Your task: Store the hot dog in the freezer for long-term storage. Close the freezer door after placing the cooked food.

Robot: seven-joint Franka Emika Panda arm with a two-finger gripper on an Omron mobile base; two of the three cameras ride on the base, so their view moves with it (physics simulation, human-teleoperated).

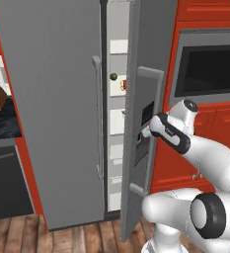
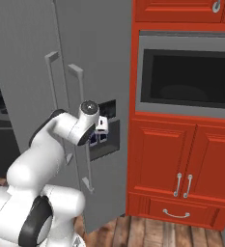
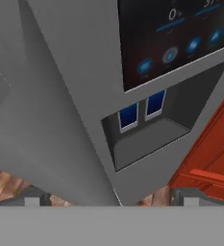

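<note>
left base view first: the freezer door (image 1: 145, 143) stands partly ajar, swung toward the robot, and through the gap beside it the freezer (image 1: 117, 128) shows white shelves with a small green item (image 1: 113, 76) and a small boxed item (image 1: 123, 86) on them; i cannot make out the hot dog here, so whether it is already stored is unclear. the wider door (image 1: 52, 108) to its left is shut. the pincer (image 1: 147, 131) sits right at the door's outer face, by the black dispenser recess (image 1: 147, 114) and just inside the long bar handle (image 1: 155, 128). right base view next: the same door (image 2: 102, 72) faces the camera, the pincer (image 2: 102, 124) is pressed close to the dispenser recess (image 2: 106, 126), and the red oven cabinet (image 2: 181, 159) stands just to the right. whether its fingers are apart or together i cannot tell from either base view. hand view last: the camera looks along the door face at the dispenser panel (image 3: 171, 38) and the nook (image 3: 147, 139) below it, with the two finger tips (image 3: 31, 199) at the bottom corners set wide apart and holding nothing. my judgement is that the step in hand is pushing the door closed; to do it well, press flat on the plain door face beside the recess, not on the panel, push along the door's swing, and keep going until the gap vanishes.
</note>
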